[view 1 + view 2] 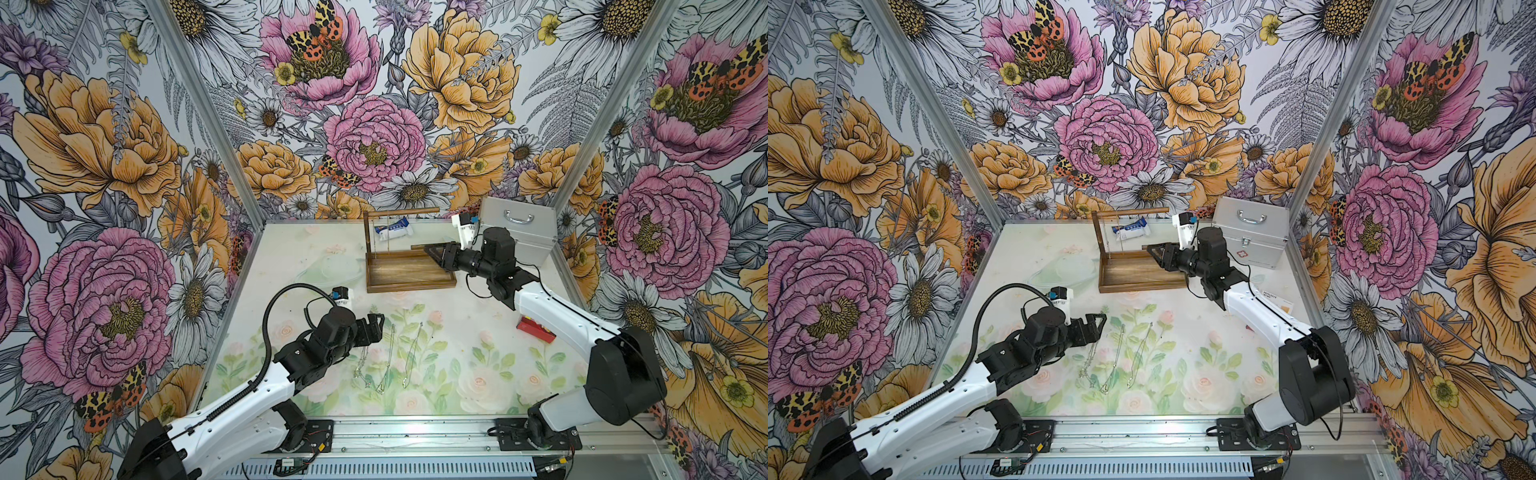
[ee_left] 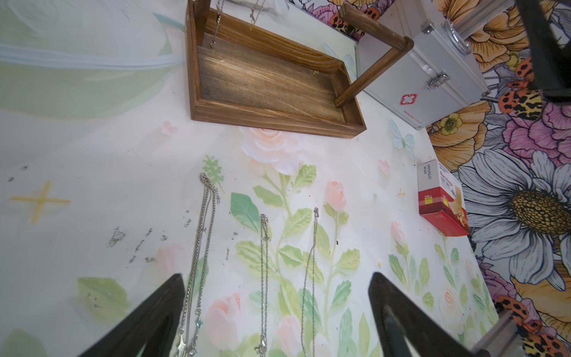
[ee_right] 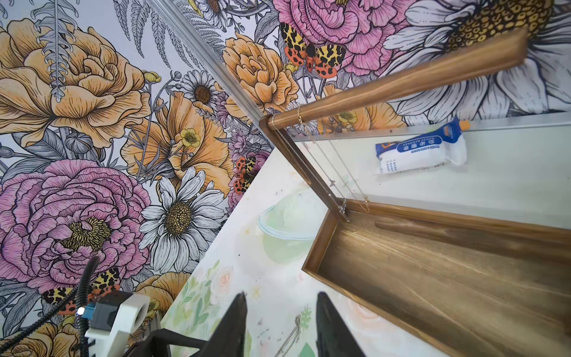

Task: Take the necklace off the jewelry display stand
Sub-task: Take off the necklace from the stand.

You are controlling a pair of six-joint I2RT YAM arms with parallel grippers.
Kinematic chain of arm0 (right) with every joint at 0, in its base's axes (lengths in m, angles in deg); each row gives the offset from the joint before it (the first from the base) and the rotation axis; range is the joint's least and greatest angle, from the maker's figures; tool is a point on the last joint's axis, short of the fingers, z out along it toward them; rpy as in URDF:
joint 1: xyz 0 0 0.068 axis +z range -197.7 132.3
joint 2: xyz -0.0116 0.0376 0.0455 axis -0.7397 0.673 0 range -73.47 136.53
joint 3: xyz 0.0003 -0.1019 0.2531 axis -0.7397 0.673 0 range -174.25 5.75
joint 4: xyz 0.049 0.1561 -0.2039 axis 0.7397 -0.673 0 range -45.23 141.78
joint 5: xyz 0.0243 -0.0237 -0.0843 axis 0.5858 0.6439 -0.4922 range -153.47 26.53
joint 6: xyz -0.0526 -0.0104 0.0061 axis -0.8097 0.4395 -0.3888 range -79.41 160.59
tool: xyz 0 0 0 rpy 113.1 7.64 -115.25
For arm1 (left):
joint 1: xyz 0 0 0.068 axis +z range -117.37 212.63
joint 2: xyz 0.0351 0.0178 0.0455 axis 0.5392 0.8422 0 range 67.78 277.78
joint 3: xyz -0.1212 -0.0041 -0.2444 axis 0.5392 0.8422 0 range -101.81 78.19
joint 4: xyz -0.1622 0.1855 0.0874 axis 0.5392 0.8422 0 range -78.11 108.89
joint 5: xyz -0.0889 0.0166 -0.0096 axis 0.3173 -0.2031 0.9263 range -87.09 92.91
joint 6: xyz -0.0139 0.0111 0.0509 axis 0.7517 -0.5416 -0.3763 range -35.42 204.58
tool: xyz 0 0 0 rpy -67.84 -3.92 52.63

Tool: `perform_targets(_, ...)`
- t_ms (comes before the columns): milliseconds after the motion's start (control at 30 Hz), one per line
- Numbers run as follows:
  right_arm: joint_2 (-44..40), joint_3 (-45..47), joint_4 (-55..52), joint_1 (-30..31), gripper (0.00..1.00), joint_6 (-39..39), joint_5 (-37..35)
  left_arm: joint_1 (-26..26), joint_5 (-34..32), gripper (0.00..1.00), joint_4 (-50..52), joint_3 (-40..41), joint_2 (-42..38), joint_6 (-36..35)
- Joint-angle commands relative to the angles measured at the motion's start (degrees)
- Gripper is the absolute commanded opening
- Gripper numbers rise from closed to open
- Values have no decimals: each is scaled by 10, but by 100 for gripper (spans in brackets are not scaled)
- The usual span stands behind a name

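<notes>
Left claw (image 2: pixel 276 278): jaws wide apart, empty, low over the floral-print tabletop (image 2: pixel 92 154). Beneath and just ahead of it, three silver chain necklaces (image 2: pixel 264 247) lie straight, side by side and apart, probably laid that way to avoid tangling.

Right claw (image 3: pixel 281 295): jaws partly apart, nothing between them, aimed at the brown wooden jewelry display stand (image 1: pixel 409 286). Ahead of it and higher, two thin chain necklaces (image 3: pixel 332 182) hang from the top rod (image 3: pixel 401 77); task judged unfinished.

Beyond the stand: white-and-blue pouch (image 3: pixel 423 151), apparently "GAUZE BANDAGE". Behind the right claw: silver metal case (image 2: pixel 417 71), red cross emblem. Right of the left claw: red-and-white carton (image 2: pixel 438 191), "HYNAUT", "Bandage".
</notes>
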Motion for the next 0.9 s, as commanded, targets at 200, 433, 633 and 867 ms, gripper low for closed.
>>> perform_targets(200,142,-193,-24,36,37,-2,-34,60,24,99,-145,101,-49,29)
perform_targets(433,243,-327,-101,60,35,-19,-80,94,60,99,-181,129,-49,44)
perform_targets(633,289,-375,-110,65,32,-18,-103,94,62,99,-189,135,-53,44)
perform_targets(867,309,-384,-110,67,32,-22,-117,95,63,99,-192,138,-53,46)
